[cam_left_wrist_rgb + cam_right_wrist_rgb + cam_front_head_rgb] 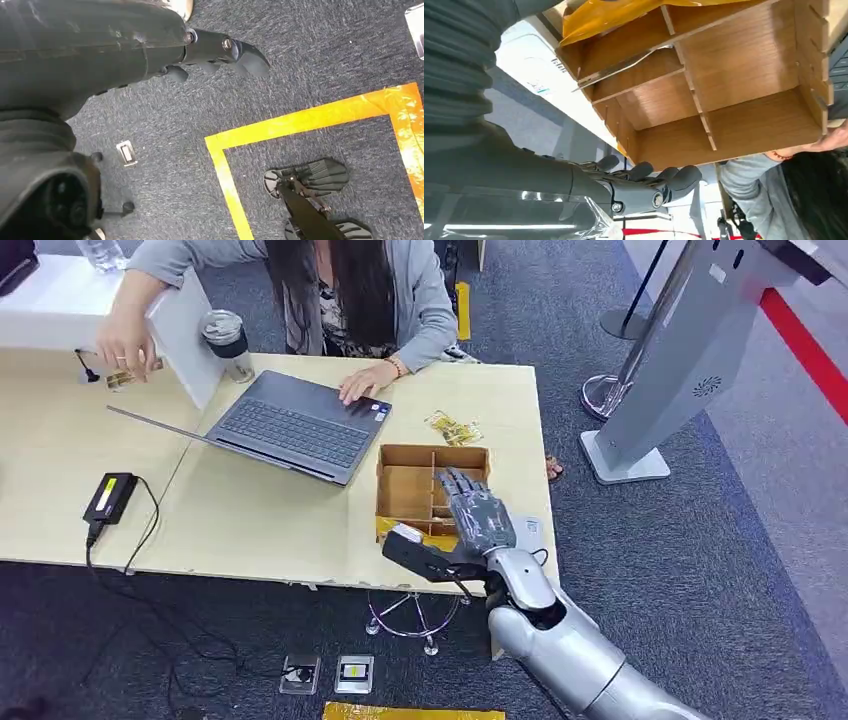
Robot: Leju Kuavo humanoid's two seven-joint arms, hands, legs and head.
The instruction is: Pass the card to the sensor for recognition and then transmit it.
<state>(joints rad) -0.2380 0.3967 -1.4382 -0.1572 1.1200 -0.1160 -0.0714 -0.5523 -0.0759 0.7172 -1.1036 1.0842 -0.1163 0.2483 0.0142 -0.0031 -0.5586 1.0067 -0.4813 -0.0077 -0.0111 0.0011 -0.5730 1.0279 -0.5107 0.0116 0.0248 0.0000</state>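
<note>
- Fingers [462, 486] of the right hand [478, 515] lay stretched and apart over the wooden divided box [405, 480], holding nothing; the wrist camera [412, 545] jutted sideways, off the box's near edge.
- Just beneath those fingers, the right wrist view showed a thin flat sheet, most likely the card [621, 70], leaning on edge in one compartment beside a divider; I could not be certain it was the card.
- Judged from its look, the card would be light, stiff and slick, hard to lift from flat wood; a pinch on its raised free edge, thumb against a finger, seemed the best hold.
- Further from the fingers, small gold-wrapped items [454, 427] lay on the table [260, 530] beyond the box, and a laptop [296, 427] stood well to the side under a person's hand [364, 380].
- Behind the fingers, the right arm [565, 645] rose from below with the wrist bent so the palm faced down toward the box.
- Left hand [220, 52] hung low over blue carpet and yellow floor tape [310, 120], its fingers open with nothing in them.
- A tall grey kiosk [680, 350], perhaps the sensor, stood well away from the fingers.
</note>
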